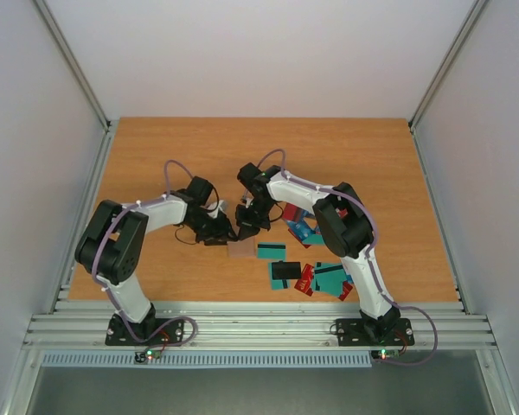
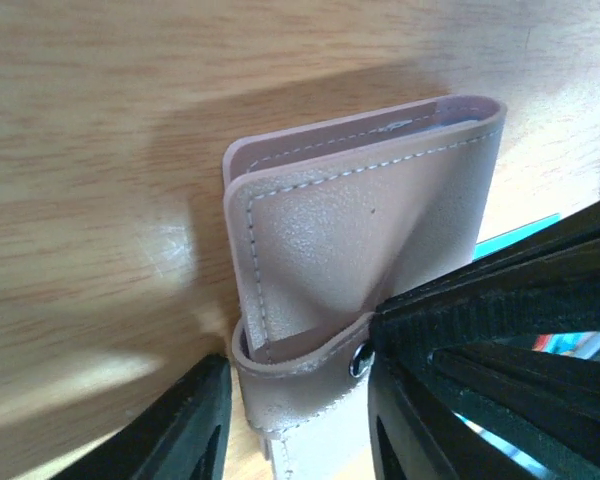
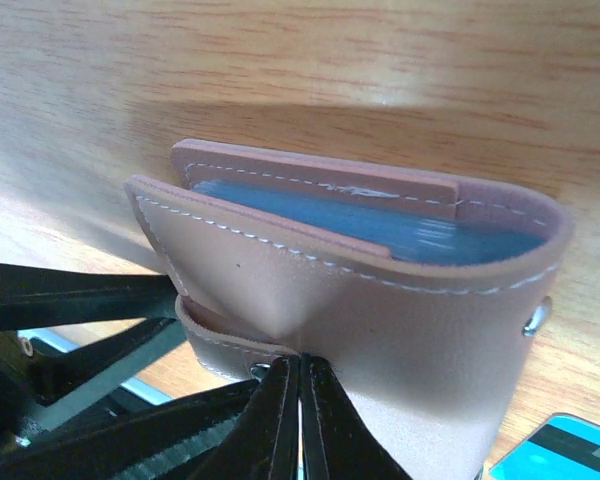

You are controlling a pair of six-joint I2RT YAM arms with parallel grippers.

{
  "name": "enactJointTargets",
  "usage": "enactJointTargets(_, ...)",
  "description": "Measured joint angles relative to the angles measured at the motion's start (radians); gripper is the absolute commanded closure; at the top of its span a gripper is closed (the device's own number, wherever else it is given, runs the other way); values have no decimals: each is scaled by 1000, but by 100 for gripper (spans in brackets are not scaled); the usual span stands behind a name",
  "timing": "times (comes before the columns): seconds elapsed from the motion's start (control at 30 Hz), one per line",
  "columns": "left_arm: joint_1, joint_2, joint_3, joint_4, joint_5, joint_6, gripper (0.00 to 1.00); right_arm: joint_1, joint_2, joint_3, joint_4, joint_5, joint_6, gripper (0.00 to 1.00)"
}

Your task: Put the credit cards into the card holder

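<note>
Card holder [image 1: 240,249], tan with pale stitching, is being held near the middle of the wooden table [image 1: 346,156], between the two arms and just left of the scattered credit cards [image 1: 327,277]. Whether its lower edge is touching the wood cannot be told; its shadow is being cast on the surface close behind it.

Left gripper [image 2: 298,360]: the holder's strap end is being clamped across its width, one black finger being pressed against each side edge. A metal snap [image 2: 358,365] is being shown on the strap, beside the right-hand finger.

Right gripper [image 3: 300,375]: the fingers are being pressed together on the holder's outer wall, and the leather is being drawn into a pucker where they meet. The jaws are standing closed, with only that fold between them.

In the right wrist view the holder's mouth is being presented to the camera; a blue interior is being exposed between the two tan walls, the back wall standing slightly higher than the front one. Whether any card is lying inside cannot be told.

The credit cards are being left loose on the table to the right of the holder, mostly teal with a black stripe, with some red and blue among them, several overlapping beneath the right arm. One teal card [image 3: 565,450] is being seen at the lower right corner of the right wrist view, near the holder but apart from it
</note>
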Motion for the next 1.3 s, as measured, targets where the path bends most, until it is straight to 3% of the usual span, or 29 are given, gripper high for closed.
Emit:
enactJointTargets(0.07, -7, -16, 2, -7, -32, 0, 51, 2, -1, 4, -6, 9, -3, 89)
enactJointTargets(0.2, -14, -51, 6, -45, -111, 10, 45, 11, -19, 7, -19, 48, -26, 58)
enactJointTargets(0.4, -16, -161, 23, -135, -185, 27, 31, 15, -112, 14, -49, 127, -53, 28)
enactJointTargets(0.5, -10, -243, 54, -181, -215, 39, 14, 15, -190, 21, -71, 171, -64, 16)
enactJointTargets(0.53, -6, -270, 66, -195, -224, 43, 8, 15, -223, 22, -79, 184, -67, 5)
enactJointTargets(0.57, -2, -297, 77, -208, -234, 46, 2, 15, -261, 23, -88, 200, -72, 2)
enactJointTargets(1.0, 76, -539, 242, -307, -403, 129, 1, -12, -634, 121, -264, 560, -243, 1)
enactJointTargets(1.3, 87, -696, 197, -216, -553, 233, 1, -82, -825, 2, -205, 891, -334, 1)
